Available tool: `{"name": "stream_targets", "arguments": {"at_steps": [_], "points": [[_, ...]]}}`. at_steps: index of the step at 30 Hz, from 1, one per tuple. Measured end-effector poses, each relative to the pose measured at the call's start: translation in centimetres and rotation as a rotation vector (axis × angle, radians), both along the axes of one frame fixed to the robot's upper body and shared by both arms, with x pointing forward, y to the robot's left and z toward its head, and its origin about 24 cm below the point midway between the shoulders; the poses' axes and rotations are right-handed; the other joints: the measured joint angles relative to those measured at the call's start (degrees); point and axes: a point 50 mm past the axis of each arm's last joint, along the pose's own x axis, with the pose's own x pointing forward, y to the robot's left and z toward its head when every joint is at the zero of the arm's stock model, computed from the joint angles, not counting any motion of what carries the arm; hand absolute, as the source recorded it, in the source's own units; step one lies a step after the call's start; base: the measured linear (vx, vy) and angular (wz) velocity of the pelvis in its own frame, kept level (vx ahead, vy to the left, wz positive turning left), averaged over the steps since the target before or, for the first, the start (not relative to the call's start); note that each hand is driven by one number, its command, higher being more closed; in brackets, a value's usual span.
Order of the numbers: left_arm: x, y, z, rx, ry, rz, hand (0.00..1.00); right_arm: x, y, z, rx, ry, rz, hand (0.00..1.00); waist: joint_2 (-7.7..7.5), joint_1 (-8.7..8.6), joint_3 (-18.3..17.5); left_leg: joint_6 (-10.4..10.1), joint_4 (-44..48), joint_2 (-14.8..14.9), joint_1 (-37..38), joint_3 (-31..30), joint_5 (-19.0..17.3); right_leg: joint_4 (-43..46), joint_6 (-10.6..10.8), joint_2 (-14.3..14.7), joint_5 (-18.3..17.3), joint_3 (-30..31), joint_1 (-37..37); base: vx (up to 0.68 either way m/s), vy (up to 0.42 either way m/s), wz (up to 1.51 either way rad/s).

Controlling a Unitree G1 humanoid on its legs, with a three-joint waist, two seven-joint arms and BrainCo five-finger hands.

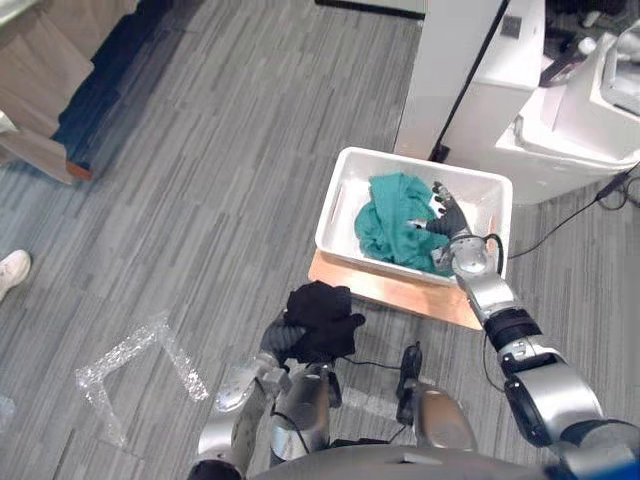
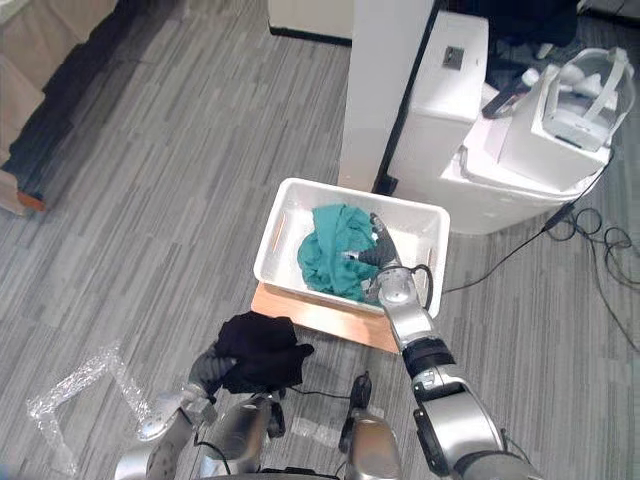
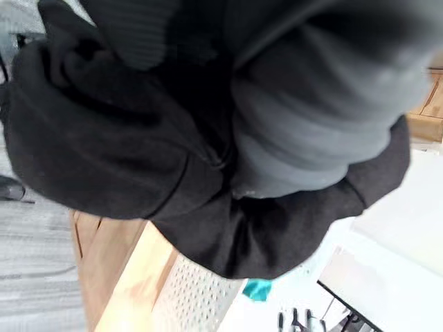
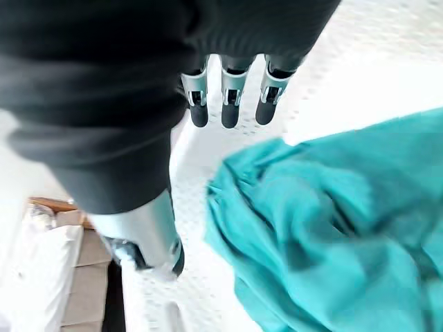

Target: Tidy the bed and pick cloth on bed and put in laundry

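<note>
A bunched black cloth hangs in my left hand, whose fingers are curled round it, in front of the white laundry basket. The same black cloth bulges past that hand in the left wrist view. A teal cloth lies heaped inside the basket. My right hand hovers over the basket's right half, fingers straight and apart from the teal cloth, holding nothing.
The basket stands on a low wooden board on the grey plank floor. White cabinets and appliances rise behind it, with a cable trailing right. The bed's corner is at the far left. A person's shoe shows at the left edge.
</note>
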Motion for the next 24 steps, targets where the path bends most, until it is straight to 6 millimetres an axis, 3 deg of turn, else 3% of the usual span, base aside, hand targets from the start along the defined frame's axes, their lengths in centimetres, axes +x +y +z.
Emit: {"name": "stream_targets", "arguments": {"at_steps": [4,10,13,16,18,19,20,22,24], "points": [[-1.5,-0.1,-0.9,0.016,0.061,-0.018,1.00,-1.3,1.0,-1.9,0.003,0.087,0.039,0.00,-1.93,0.13,-4.4,-0.4,0.0,-0.5,2.5,0.1,-1.2,-1.9,0.2,-0.2,-0.3,-0.1,3.2,0.16,-0.008,0.00],[-2.2,0.1,-1.5,0.023,0.100,0.010,1.00,-1.6,0.8,-2.4,-0.025,0.127,0.022,0.00,-1.47,-0.08,-6.7,-0.8,0.0,-0.6,5.0,0.8,-2.1,-3.1,0.3,-0.3,-0.4,0.0,5.8,0.07,-0.012,-0.06],[-2.4,1.0,-1.5,0.037,0.105,0.088,1.00,-3.2,-1.2,-4.2,0.001,0.184,-0.064,0.00,-1.45,-0.24,-9.0,-1.0,0.0,-0.5,5.2,1.0,-2.3,-3.5,0.2,-0.1,-0.5,0.0,6.1,0.01,-0.006,-0.01],[-1.5,4.3,-0.2,0.057,0.042,0.273,1.00,-6.4,-4.1,-7.3,0.017,0.286,-0.211,0.00,-1.50,-0.82,-9.9,-1.0,-0.1,-0.5,5.8,1.1,-2.6,-4.2,0.2,0.1,-0.6,0.0,6.7,0.00,-0.004,-0.01],[-0.3,6.8,3.6,0.107,-0.129,0.385,1.00,-10.4,-6.6,-10.2,0.011,0.397,-0.328,0.00,-1.58,-1.47,-10.9,-1.1,-0.1,-0.4,5.7,1.4,-2.7,-4.3,0.2,0.2,-0.5,0.5,6.6,0.03,-0.010,-0.05],[-0.2,6.9,3.9,0.110,-0.143,0.389,1.00,-10.7,-6.7,-10.4,0.012,0.405,-0.336,0.00,-1.57,-1.55,-10.9,-1.1,-0.1,-0.4,5.7,1.4,-2.7,-4.3,0.1,0.2,-0.5,0.5,6.6,0.04,-0.002,-0.07],[0.6,7.7,7.3,0.141,-0.308,0.416,1.00,-13.5,-8.2,-12.0,0.016,0.477,-0.413,0.00,-1.26,-2.08,-11.8,-1.1,-0.1,-0.5,5.5,1.5,-2.7,-4.2,0.1,0.2,-0.4,0.5,6.5,0.04,0.001,-0.06],[1.3,7.7,11.5,0.169,-0.522,0.413,1.00,-17.0,-9.9,-13.7,0.019,0.574,-0.512,0.00,-0.73,-3.76,-13.2,-1.1,0.0,-0.7,5.5,1.5,-2.6,-4.2,0.1,0.2,-0.2,0.5,6.6,0.04,-0.001,-0.02],[1.9,7.2,14.5,0.176,-0.677,0.390,1.00,-19.9,-10.9,-15.2,0.025,0.659,-0.583,0.00,-0.41,-4.48,-14.2,-1.1,-0.1,-0.7,5.9,1.7,-2.6,-4.1,0.1,0.2,-0.1,0.7,6.9,0.00,-0.001,-0.02]]}}
